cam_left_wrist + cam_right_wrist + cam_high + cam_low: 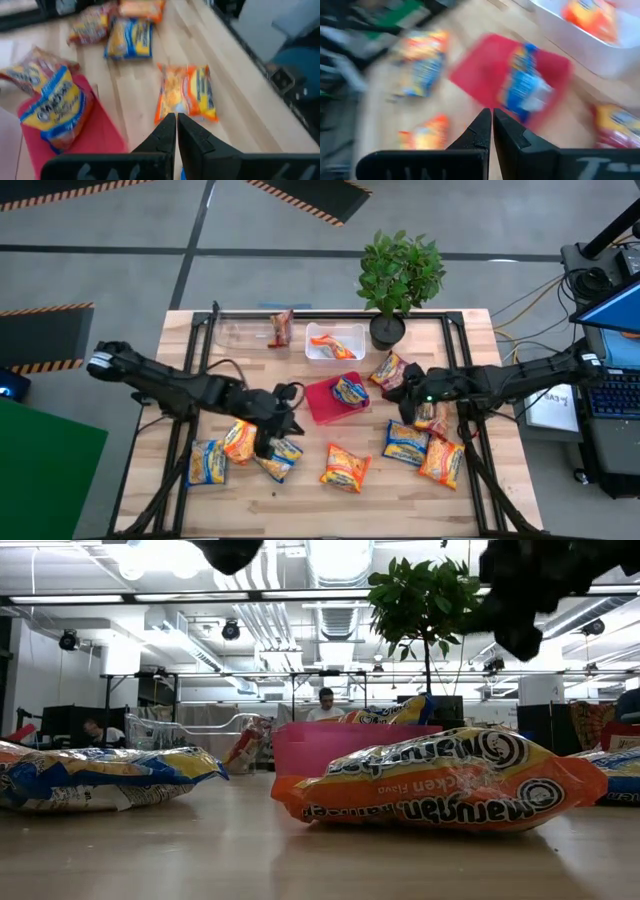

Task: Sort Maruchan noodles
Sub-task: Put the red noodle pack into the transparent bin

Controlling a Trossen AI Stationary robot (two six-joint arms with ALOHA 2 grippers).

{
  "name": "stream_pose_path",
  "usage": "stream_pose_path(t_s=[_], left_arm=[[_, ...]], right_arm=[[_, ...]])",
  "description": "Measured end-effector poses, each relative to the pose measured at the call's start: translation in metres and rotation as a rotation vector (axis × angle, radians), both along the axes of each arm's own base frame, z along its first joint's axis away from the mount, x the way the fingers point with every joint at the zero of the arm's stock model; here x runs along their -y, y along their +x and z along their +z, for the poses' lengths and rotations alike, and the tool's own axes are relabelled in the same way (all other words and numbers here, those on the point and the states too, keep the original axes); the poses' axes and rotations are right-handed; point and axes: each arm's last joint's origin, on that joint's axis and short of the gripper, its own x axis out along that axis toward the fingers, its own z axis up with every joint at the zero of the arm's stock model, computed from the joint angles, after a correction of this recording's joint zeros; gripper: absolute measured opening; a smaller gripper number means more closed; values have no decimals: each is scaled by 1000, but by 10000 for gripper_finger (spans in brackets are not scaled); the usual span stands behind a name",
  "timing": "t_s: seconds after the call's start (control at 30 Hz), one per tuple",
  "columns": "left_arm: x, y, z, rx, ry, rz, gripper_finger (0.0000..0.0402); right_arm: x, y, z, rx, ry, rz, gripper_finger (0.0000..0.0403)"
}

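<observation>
High view: left gripper [283, 418] clenched, nothing in it, hovering near table centre. Left wrist view confirms fingers [165, 132] pressed together, empty. Red tray [322, 402] sits at its 3 o'clock, holding one blue-and-yellow packet [350, 391]. Just at its 7 o'clock: orange packet [240, 440], blue-and-yellow packet [281, 457], another blue-and-yellow one [207, 462] further toward 8. Lone orange packet [346, 467] at 5 o'clock.

Right gripper [408, 392] also clenched and empty, just right of the red tray; wrist view shows its fingers [481, 131] together. Reddish packet [388, 368] at its 11 o'clock, another reddish one [432, 418] at 5. Further out at 5–6: blue-and-yellow packet [406, 442], orange packet [442, 461].

White tray [322, 353] at table's 12 o'clock holds an orange packet [336, 342]. Clear tray [240, 333] beside it, reddish packet [281, 329] at its right end.
</observation>
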Motion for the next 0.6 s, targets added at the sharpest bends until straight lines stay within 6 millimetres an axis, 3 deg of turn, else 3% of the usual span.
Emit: stream_pose_path(t_s=[0.17, 0.33, 0.6], left_arm=[[4, -15, -7, 98, -49, 10, 0], [0, -25, -5, 178, -80, 12, 0], [-3, -35, 7, 261, -72, 13, 0]], right_arm=[[12, 5, -20, -206, -55, -211, 9], [23, 11, -30, -295, -80, -330, 18], [38, 17, -42, -443, -80, -359, 117]])
